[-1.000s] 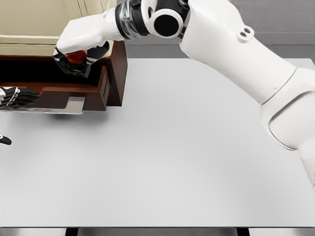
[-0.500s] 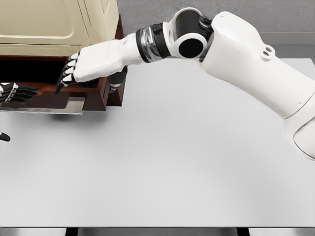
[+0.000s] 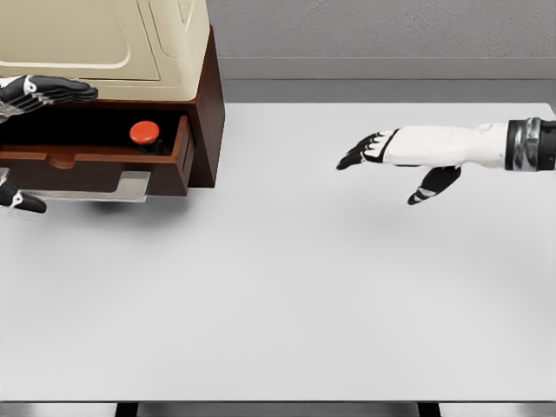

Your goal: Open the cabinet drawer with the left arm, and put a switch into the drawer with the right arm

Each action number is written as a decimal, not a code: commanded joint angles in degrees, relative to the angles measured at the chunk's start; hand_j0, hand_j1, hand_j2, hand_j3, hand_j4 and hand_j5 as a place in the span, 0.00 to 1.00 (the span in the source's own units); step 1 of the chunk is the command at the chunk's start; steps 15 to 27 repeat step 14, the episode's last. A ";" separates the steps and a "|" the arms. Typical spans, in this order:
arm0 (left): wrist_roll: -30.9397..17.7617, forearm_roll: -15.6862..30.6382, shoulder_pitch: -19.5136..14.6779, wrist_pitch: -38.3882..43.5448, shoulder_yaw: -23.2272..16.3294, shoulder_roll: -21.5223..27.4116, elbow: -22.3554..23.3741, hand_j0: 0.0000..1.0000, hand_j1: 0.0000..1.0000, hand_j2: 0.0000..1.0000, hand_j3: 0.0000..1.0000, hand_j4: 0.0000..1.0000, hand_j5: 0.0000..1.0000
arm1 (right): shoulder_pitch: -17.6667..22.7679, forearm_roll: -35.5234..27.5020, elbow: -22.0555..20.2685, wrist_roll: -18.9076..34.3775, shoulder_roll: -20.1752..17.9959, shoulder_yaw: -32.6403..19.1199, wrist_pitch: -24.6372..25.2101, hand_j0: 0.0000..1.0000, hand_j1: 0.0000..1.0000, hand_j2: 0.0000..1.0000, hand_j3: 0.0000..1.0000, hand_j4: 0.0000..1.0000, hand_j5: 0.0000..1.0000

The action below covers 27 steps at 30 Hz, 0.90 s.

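Table: white tabletop point(image 3: 287, 287) fills most of the head view; matte and smooth; soft grey shadow beneath the right arm; near edge runs along the bottom, with dark legs just showing below it
Room: grey wall point(image 3: 391, 30) behind the table; paler band running along its base, just past the far table edge
Cabinet: dark brown wooden cabinet point(image 3: 207, 113) stands on the table's far left corner; cream-coloured unit point(image 3: 104, 39) with rounded panels sits on top of it
Drawer: drawer point(image 3: 95, 169) is pulled out toward the camera; interior dark; pale flat plate at the lower front edge, casting a shadow on the table
Switch: switch point(image 3: 144, 135) with a red round top lies inside the open drawer, toward its right side, near the right wall; nothing touches it
Right hand: right hand point(image 3: 382, 155) hovers over the table's far right part, well apart from the cabinet; fingers stretched out and spread, dark tips pointing left, thumb hanging below; holds nothing
Left hand: left hand point(image 3: 35, 91) shows at the left edge, dark fingers extended above the drawer opening; another dark part at the left edge lower down, beside the drawer front; fingers apart, grasping nothing visible
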 commanded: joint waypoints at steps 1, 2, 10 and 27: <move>0.01 -0.67 -0.13 -1.42 -0.05 -5.45 -0.04 1.00 1.00 1.00 1.00 1.00 1.00 | 0.09 -0.62 4.52 -0.04 -2.78 -4.50 0.21 1.00 1.00 1.00 1.00 1.00 1.00; 0.01 -1.82 -0.30 -1.42 -0.14 -6.77 -0.04 1.00 1.00 1.00 1.00 1.00 1.00 | 0.26 -0.62 7.07 -0.04 -2.69 -4.59 0.21 1.00 1.00 1.00 1.00 1.00 1.00; 0.01 -8.85 -1.62 -1.42 -1.02 -16.35 0.05 1.00 1.00 1.00 1.00 1.00 1.00 | 2.37 -0.62 15.78 -0.04 -0.41 -4.59 0.21 1.00 1.00 1.00 1.00 1.00 1.00; 0.01 -9.20 -2.85 -1.42 -1.10 -18.73 0.05 1.00 1.00 1.00 1.00 1.00 1.00 | 2.55 -0.62 15.95 -0.04 0.12 -4.41 0.21 1.00 1.00 1.00 1.00 1.00 1.00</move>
